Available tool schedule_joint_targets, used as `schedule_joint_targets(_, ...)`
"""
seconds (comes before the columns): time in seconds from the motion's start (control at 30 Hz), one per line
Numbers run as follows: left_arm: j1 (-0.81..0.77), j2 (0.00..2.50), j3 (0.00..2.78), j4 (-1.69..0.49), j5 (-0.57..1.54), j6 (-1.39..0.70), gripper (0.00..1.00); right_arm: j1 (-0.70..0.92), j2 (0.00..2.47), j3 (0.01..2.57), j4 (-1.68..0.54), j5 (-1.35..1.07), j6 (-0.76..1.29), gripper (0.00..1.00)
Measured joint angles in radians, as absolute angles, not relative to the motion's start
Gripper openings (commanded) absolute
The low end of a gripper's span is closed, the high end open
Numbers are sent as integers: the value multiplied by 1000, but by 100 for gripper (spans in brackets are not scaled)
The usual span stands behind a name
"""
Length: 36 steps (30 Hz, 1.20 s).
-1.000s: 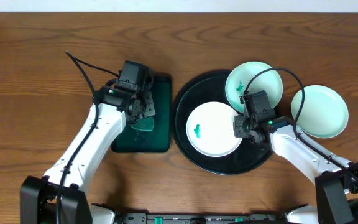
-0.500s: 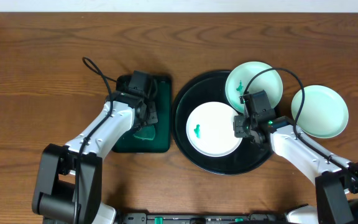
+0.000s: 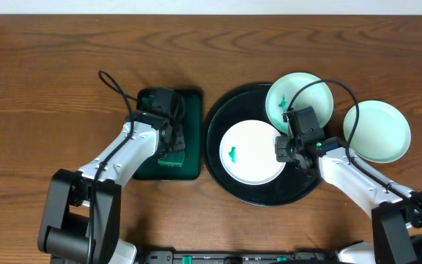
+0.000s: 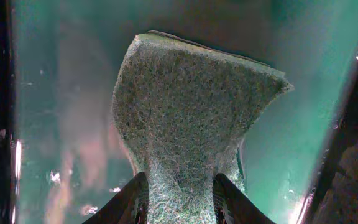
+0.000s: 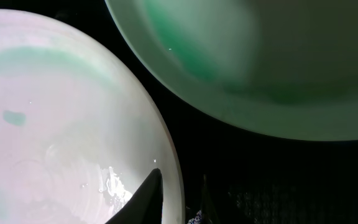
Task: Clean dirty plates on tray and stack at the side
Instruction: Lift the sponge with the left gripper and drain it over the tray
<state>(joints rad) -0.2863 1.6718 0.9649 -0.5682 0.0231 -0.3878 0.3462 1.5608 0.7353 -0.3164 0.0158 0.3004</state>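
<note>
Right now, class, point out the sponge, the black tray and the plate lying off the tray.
sponge (image 4: 191, 106): left wrist view, middle of its face.
black tray (image 3: 262, 192): overhead view, bare near floor.
plate off the tray (image 3: 376, 130): overhead view, its centre.

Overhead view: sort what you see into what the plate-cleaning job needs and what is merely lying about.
Job: centre plate, far plate on the tray's edge, side plate, black tray, sponge in left gripper, right gripper open around centre plate's rim.
Not job: green tray under sponge; wooden table.

Glossy plates (image 3: 255, 165) & rough fibrous sponge (image 4: 191, 118) (matt), wood-grain tbl (image 3: 50, 73)
</note>
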Motion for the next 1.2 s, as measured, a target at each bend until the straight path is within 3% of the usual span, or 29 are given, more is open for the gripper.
schedule_joint_targets(0.57, -286, 1672, 927, -515, 31, -423, 40, 347, 1561, 735, -316, 15, 300, 19)
schedule_joint_targets(0.7, -286, 1672, 926, -511, 35, -426, 36, 346, 1561, 735, -316, 16, 300, 19)
schedule_joint_targets(0.77, -286, 1679, 926, -505, 39, -426, 23, 347, 1561, 735, -316, 16, 300, 19)
schedule_joint_targets(0.8, -286, 1684, 926, -500, 40, -427, 11, 347, 1561, 735, -316, 15, 300, 19)
schedule_joint_targets(0.83, -286, 1691, 926, -496, 44, -431, 7, 347, 1561, 735, -316, 16, 300, 18)
schedule_joint_targets(1.0, -288, 1699, 928, -490, 47, -422, 7, 347, 1561, 735, -316, 15, 300, 18)
schedule_joint_targets(1.2, -288, 1644, 934, -532, 47, -390, 7, 346, 1561, 735, -316, 15, 301, 24)
